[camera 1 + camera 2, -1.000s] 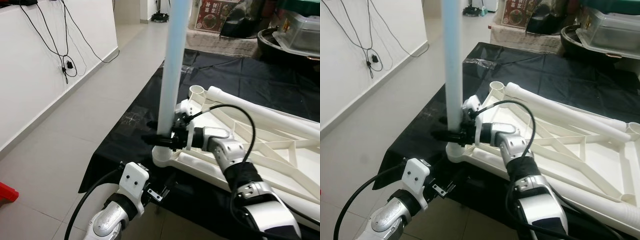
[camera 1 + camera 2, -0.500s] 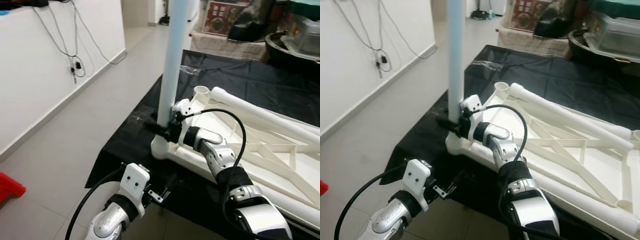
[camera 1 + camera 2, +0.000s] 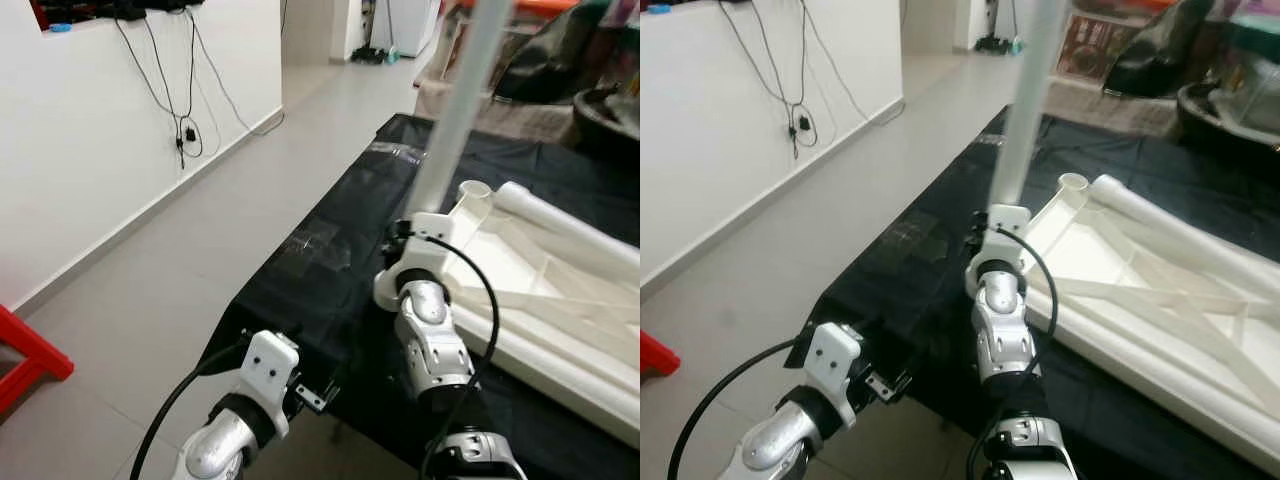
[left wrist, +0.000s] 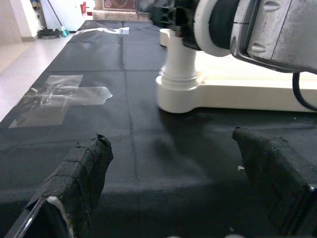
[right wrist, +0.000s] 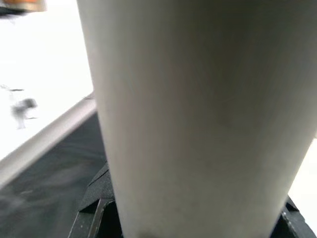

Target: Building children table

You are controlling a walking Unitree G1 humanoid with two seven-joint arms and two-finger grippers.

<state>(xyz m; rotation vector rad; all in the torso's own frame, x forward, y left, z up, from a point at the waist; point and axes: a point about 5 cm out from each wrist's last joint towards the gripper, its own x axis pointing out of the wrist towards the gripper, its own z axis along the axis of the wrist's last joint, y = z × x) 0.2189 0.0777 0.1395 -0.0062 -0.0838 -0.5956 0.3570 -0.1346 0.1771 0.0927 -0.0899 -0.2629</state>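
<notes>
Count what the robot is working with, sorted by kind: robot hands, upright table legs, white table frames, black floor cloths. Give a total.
Robot hands: 2 (left hand, right hand)
Upright table leg: 1
White table frame: 1
Black cloth: 1
Total: 5

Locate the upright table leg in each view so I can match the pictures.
Left eye view: the table leg rises from the near corner socket of the white table frame, right of centre.
Right eye view: the leg stands at centre top.
Left wrist view: its base sits in the socket, upper centre.
Right wrist view: the leg is close up between the black fingers.
Shared landmark: the black cloth.
</notes>
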